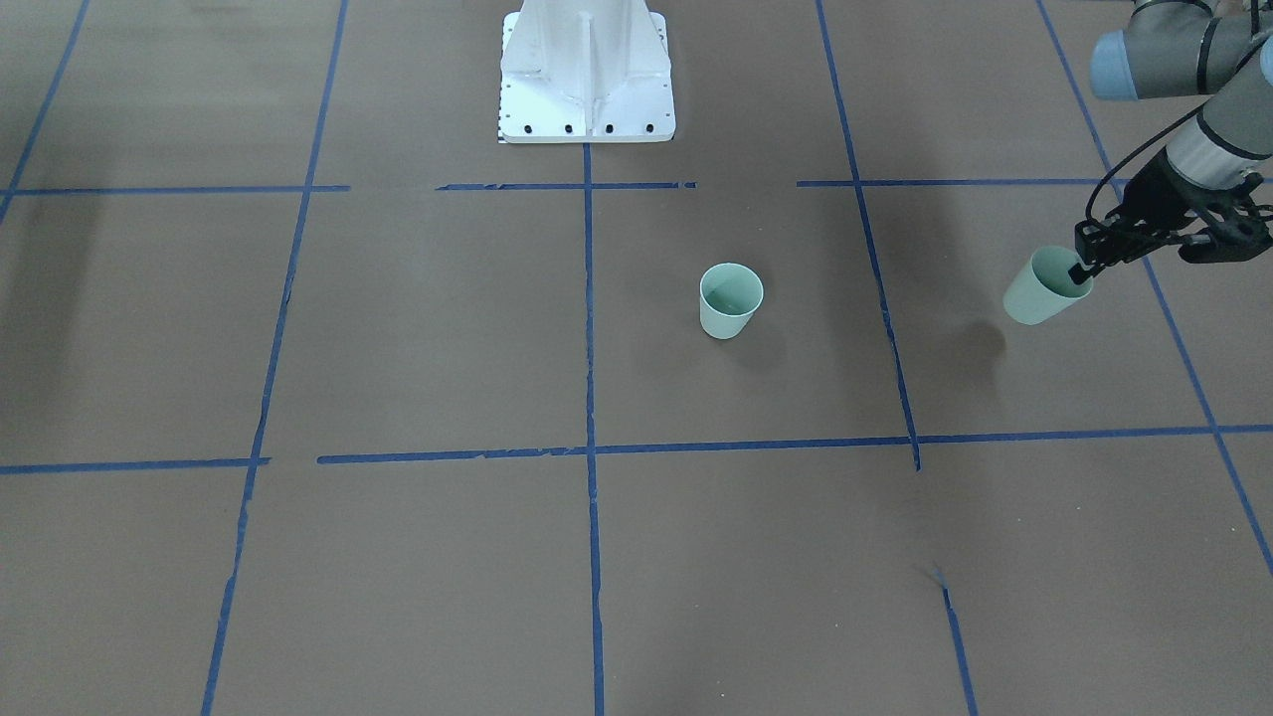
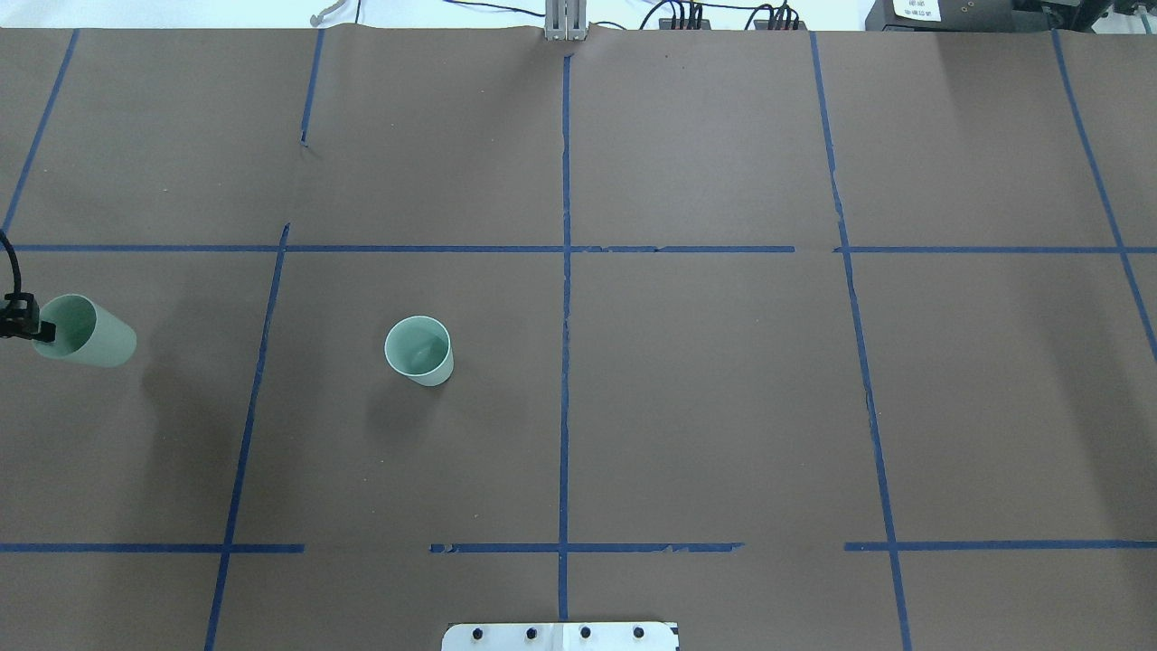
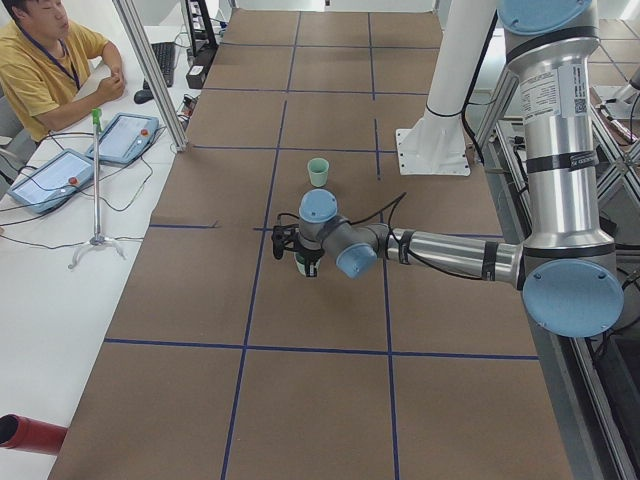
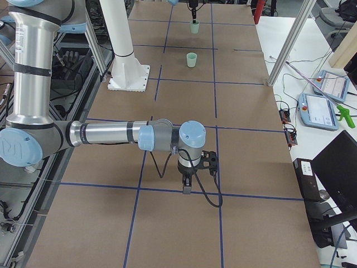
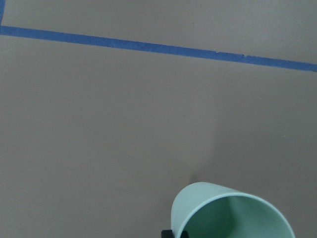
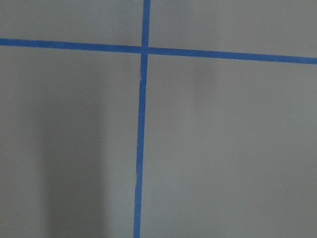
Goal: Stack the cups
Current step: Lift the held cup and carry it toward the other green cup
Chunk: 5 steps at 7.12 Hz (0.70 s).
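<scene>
Left gripper (image 1: 1082, 268): black two-finger unit, clamped on the rim of the held cup (image 1: 1039, 290); one finger sits inside the mouth, the other against the outer wall.
Held cup: small pale mint-green tapered plastic cup, plain, no handle. It is clear of the surface and tilted, with its mouth toward the gripper and its base pointing toward the table's middle. It hangs near the table end on the robot's left, about midway between the robot's edge and the operators' edge, and its shadow lies on the paper below.
Standing cup (image 1: 729, 301): second cup of the same type, upright with its mouth up, resting on the table. It is in the robot's left half just beside the centre tape line, mid-depth, well apart from the held cup.
Cup count: two, not stacked.
Right gripper (image 4: 187, 188): shows only in the exterior right view, so whether it is open or closed cannot be determined. Its fingers point down over the table's right half, well apart from both cups.
Arm count: two.
Table (image 2: 723, 407): one, covered in brown paper and marked with a grid of blue tape (image 2: 565, 181).
Base plate (image 1: 587, 89): one, white, at the middle of the robot's edge.
Operator (image 3: 45, 60): one person in a yellow shirt, seated past the operators' edge.
Pendants (image 3: 125, 138): two touchscreen units on the white bench by the operator.
</scene>
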Each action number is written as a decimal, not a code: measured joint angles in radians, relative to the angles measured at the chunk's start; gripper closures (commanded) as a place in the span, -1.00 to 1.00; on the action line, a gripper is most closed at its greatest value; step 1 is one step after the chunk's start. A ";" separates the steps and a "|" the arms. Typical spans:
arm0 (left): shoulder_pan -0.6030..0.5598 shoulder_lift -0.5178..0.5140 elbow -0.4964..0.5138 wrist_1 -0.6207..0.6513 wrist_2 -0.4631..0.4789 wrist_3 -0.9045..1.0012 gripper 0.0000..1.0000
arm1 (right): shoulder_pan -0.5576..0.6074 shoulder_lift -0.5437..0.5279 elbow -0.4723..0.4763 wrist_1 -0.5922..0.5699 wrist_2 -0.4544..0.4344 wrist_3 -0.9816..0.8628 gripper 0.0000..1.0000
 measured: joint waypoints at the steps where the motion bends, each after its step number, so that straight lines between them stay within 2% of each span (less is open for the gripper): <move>1: 0.002 -0.026 -0.078 0.097 0.002 -0.053 1.00 | 0.000 0.000 0.000 0.000 0.000 0.000 -1.00; 3: 0.065 -0.183 -0.140 0.249 0.006 -0.255 1.00 | 0.000 0.000 0.000 0.000 0.000 0.000 -1.00; 5: 0.167 -0.429 -0.143 0.480 0.027 -0.440 1.00 | 0.000 0.000 0.000 0.000 0.000 0.000 -1.00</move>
